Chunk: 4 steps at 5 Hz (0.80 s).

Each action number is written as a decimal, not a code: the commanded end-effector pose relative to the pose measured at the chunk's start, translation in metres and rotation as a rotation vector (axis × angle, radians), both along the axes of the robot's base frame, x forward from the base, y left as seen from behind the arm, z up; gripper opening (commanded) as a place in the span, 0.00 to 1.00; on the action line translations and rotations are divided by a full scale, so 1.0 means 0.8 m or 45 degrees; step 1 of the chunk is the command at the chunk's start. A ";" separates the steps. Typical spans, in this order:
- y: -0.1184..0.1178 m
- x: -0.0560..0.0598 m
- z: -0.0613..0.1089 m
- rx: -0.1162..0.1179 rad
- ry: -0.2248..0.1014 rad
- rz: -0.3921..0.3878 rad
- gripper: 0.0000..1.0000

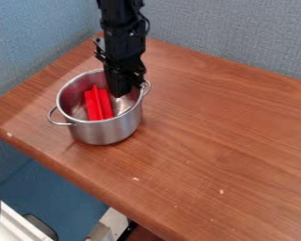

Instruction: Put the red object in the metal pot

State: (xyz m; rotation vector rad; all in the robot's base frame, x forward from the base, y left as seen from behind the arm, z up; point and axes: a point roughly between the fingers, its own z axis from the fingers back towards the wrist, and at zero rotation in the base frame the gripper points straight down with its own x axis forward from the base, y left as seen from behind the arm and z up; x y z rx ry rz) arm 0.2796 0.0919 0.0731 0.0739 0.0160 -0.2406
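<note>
A: Start at the gripper [123,88]. What is it doing?

B: It points straight down into the mouth of the metal pot [110,127], its tips dipping below the rim on the far side. The jaws are pressed together, and I cannot see anything pinched between them.

A: And the red object [101,103]?

B: It lies inside the pot, just beside the fingertips on their left and slightly nearer the camera, leaning along the inner wall. I cannot tell whether the tips touch it.

A: How would it handle if someone had to take it again?

B: It looks like a stiff, solid block, light for its size, with a smooth painted face that may be a bit slick. I would judge the best hold to be across its narrow width, near the upper end that stands closest to the fingers.

A: Anything awkward?

B: The steel wall crowds it. Beyond the pot there is only the wooden table [216,122], so the pot could slide if nudged.
</note>
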 end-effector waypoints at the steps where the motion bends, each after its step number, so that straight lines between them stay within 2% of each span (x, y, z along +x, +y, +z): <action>1: -0.003 0.003 0.005 0.027 -0.051 0.083 0.00; 2: -0.014 -0.007 0.010 0.017 -0.039 0.009 0.00; 3: -0.023 -0.017 0.022 0.022 -0.043 -0.055 0.00; 4: -0.015 -0.024 0.040 0.035 -0.070 -0.035 0.00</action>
